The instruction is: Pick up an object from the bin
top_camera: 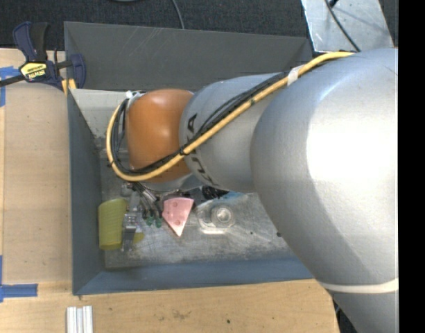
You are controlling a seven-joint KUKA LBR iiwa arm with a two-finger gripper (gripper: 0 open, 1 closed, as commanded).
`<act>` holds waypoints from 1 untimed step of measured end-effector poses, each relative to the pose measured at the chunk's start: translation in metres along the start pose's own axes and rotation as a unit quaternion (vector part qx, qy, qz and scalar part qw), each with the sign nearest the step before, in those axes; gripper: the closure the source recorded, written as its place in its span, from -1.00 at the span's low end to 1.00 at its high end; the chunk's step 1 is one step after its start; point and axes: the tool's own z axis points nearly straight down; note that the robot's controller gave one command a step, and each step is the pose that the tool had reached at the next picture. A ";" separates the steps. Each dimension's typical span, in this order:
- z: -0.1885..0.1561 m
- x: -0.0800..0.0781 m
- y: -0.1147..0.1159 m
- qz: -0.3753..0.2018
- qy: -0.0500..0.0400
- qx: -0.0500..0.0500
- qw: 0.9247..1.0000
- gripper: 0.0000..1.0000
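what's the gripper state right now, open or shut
Gripper: cannot be told; it sits between a yellow-green ribbed block and a pink wedge.

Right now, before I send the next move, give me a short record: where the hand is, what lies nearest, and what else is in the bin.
hand: the hand is low in the bin, front left part, below the orange wrist cover
nearest thing: yellow ribbed block, directly left of the hand; contact cannot be told
right of hand: pink wedge, flat on the floor
further right: clear round piece, apart from the hand
held: cannot tell
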 end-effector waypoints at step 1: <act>0.000 0.000 0.000 0.000 0.000 0.000 1.000 1.00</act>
